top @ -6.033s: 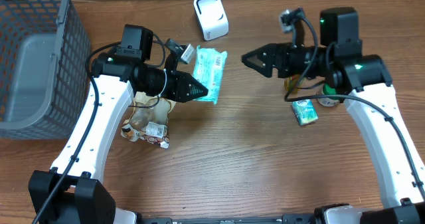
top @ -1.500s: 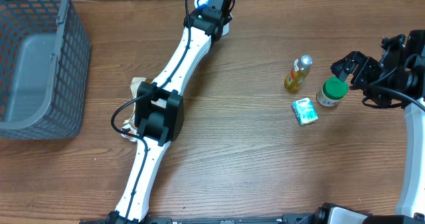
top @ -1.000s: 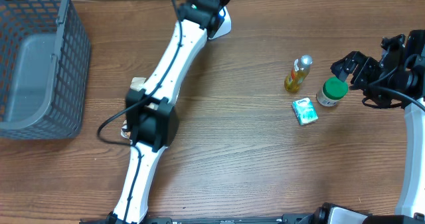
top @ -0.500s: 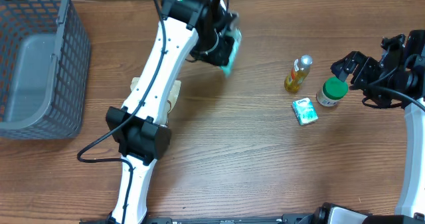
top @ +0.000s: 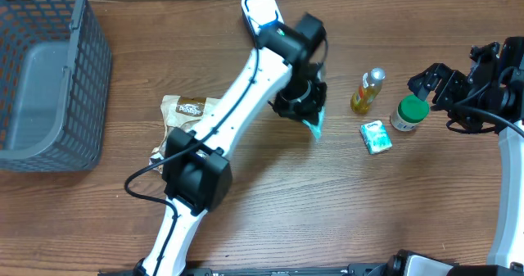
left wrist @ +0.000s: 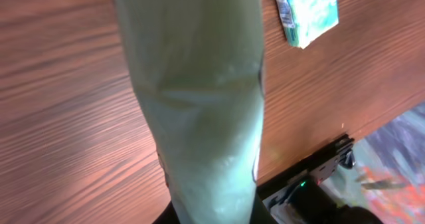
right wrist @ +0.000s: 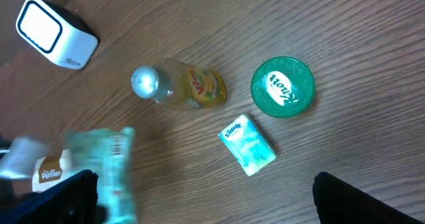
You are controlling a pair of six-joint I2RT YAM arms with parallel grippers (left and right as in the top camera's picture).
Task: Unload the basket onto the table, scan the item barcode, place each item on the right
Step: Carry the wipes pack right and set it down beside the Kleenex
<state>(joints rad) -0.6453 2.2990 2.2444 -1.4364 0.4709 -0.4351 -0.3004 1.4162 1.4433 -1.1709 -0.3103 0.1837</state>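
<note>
**Pale green packet, held well away from the scanner**

- Pale green packet [top: 315, 124]: near mid-frame, apparently lifted off the counter [top: 368, 219]. It hung from the left pincer [top: 301, 106], which was clamped almost shut on it.
- Scanner [top: 260, 10]: at 11 o'clock from the packet, well apart.
- Bottle [top: 368, 90]: near, at 2 o'clock.
- Tissue pack [top: 376, 137] and green-lidded jar [top: 408, 112]: at 3 o'clock.
- Brown snack bag [top: 187, 110]: at 9 o'clock.
- Right pincer [top: 419, 83]: spread wide, holding nothing, just beside the jar.
- Step, as judged: setting the packet down, after carrying it away from the scanner. Nothing showed whether a read had been made.
- Next move, as judged: lower the packet toward the tissue pack and release it, keeping clear of the bottle.
</note>
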